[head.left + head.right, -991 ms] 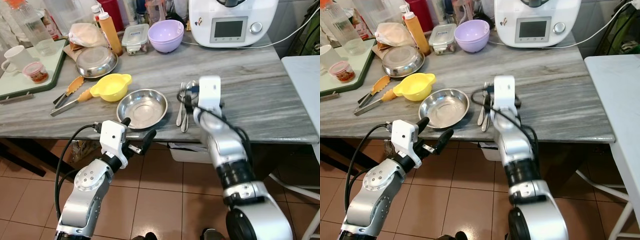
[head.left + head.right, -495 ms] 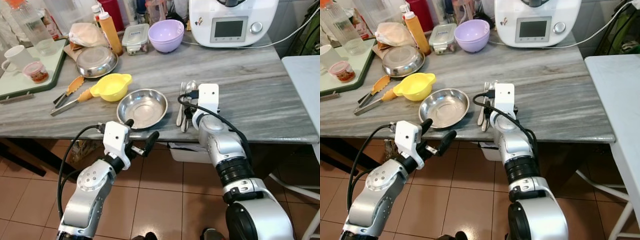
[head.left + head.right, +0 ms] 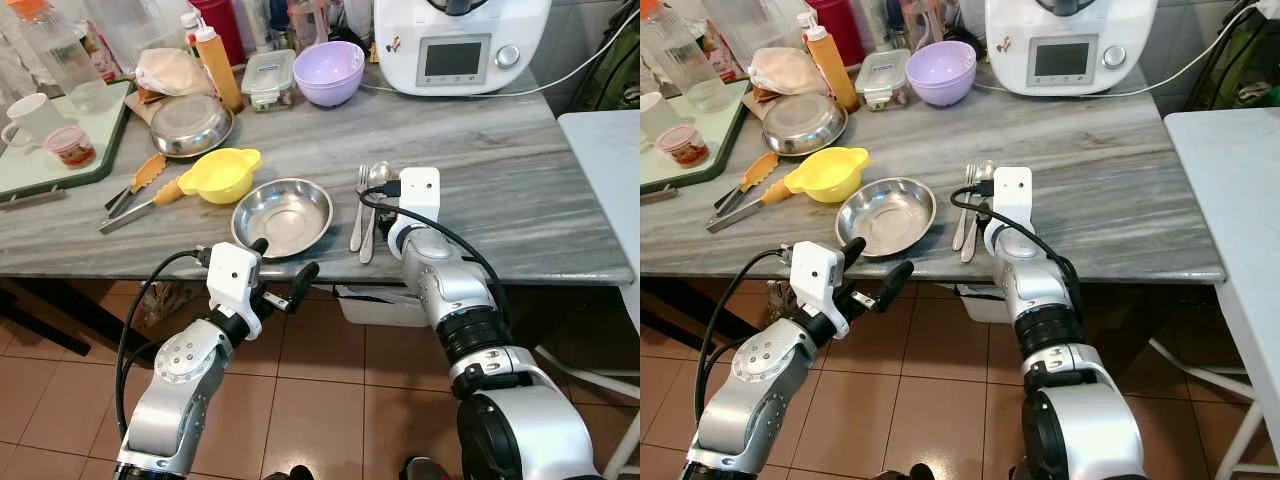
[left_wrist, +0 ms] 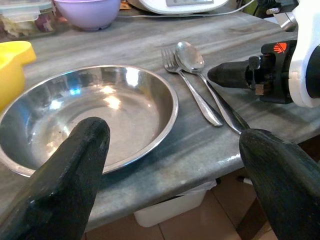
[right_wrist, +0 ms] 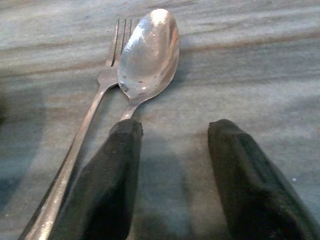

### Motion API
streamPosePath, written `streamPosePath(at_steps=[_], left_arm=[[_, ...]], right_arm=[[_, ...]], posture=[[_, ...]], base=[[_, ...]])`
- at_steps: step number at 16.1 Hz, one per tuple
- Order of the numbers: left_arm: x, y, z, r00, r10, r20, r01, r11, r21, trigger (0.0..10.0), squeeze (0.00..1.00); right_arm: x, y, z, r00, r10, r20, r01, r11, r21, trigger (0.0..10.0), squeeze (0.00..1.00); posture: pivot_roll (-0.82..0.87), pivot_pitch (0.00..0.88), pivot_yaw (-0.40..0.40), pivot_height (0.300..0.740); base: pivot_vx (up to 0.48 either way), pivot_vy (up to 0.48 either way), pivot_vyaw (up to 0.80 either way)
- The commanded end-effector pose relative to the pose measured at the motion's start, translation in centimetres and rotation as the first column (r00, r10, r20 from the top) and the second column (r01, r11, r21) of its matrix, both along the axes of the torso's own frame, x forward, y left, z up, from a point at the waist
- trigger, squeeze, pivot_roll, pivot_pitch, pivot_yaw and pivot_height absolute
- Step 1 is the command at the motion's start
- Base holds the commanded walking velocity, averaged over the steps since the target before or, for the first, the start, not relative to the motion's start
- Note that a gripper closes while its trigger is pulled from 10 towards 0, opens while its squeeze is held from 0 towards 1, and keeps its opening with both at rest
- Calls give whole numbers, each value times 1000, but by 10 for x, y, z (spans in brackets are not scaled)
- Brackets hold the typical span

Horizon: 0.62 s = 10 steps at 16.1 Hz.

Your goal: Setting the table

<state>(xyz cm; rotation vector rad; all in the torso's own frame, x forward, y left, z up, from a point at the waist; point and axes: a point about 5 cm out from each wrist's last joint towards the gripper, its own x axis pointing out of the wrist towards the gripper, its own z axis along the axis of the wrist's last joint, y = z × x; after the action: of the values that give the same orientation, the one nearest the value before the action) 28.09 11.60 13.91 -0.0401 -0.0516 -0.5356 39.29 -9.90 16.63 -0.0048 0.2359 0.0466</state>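
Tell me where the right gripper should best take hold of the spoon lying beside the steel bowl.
Probably the spoon's thin handle, near mid-length, coming down from above. It lies flat, bowl end away from the table edge, with the fork close on its left, so the fingers should straddle the handle narrowly. The right gripper is open over it.

At the back of the grey marble counter [image 3: 520,190] stood a white kitchen machine [image 3: 460,45] with a small screen, a lilac bowl [image 3: 335,72] and a lidded food container [image 3: 270,78] just beside it. Farther left were an orange squeeze bottle [image 3: 218,66], a crumpled bag [image 3: 172,70], and a green-rimmed tray [image 3: 60,150] carrying a white mug [image 3: 28,118], a small red-lidded jar [image 3: 70,146] and a glass jar [image 3: 75,60]. Tongs [image 3: 135,190] with orange tips lay near the counter's front edge, above a brown tiled floor [image 3: 330,420].
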Motion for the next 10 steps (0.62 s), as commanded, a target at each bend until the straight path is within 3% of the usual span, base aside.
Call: streamPosePath(at_steps=[1,2,3,4,5,6,7,8,10], left_arm=[[-3,3,-1,1000,2,-4,-2,1000,12,10000,0],[-3,2,-1,1000,1,-4,-1,1000,13,10000,0],[-2,2,0,1000,1,-3,-1,1000,13,10000,0],[-2,2,0,1000,2,-2,-2,1000,12,10000,0],[-2,2,1,1000,3,-2,-3,1000,12,10000,0],[-2,2,0,1000,2,-3,-2,1000,11,10000,0],[-3,2,0,1000,1,-3,-1,1000,11,10000,0],[-3,1,0,1000,0,-4,0,1000,9,10000,0],[-3,0,0,1000,-2,-5,2,1000,8,10000,0]], right_arm=[[-2,10,-9,998,39,-47,-39,999,12,1569,0],[-2,11,-8,998,44,-39,-44,999,10,1529,0],[0,12,-2,998,55,-4,-55,998,-10,2706,0],[0,15,4,997,73,32,-73,997,-15,6627,0],[0,19,9,994,92,58,-91,996,-12,8941,0],[-1,22,11,992,104,70,-103,995,-18,10000,804],[-1,22,11,993,92,74,-90,995,-30,10000,804],[-3,27,12,989,124,85,-122,992,-23,10000,1000],[-3,29,12,988,122,99,-120,992,-29,10000,1000]], posture=[[-293,182,182,740],[-291,182,183,740],[-291,182,185,740],[-289,182,184,740],[-289,183,184,740],[-289,183,185,740],[-289,183,185,740],[-288,183,185,740],[-288,183,185,740]], base=[[0,0,0],[0,0,0],[0,0,0],[0,0,0],[0,0,0],[0,0,0],[0,0,0],[0,0,0],[0,0,0]])
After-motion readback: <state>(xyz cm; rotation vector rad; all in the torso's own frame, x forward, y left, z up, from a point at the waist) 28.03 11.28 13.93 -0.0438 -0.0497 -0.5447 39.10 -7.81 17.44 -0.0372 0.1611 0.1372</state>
